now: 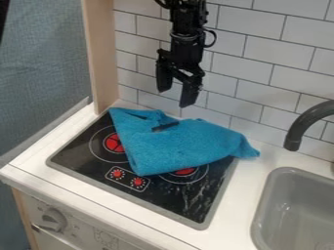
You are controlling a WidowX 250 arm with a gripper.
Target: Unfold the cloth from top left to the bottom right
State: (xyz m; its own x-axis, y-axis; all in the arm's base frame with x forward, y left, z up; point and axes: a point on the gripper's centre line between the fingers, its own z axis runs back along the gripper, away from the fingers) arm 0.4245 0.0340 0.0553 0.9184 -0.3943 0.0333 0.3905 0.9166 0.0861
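Well, I hang down from the top edge of the view, in front of the tiled wall (264,73), my gripper (175,97) pointing downward just above the back of the stovetop (163,197). My two fingers stand apart, with a gap between their tips, and I hold nothing. At the right, the grey sink (295,171) is set into the white counter (242,200), its dark faucet (297,129) curving over it. The blue cloth (170,149) lies below me across the back and middle of the stovetop, rumpled and folded over itself, with a dark gap among its back folds. One corner reaches the stovetop's back left, another points toward the red knobs (137,181), and the right end spills onto the counter. It partly covers both red burners (114,142)
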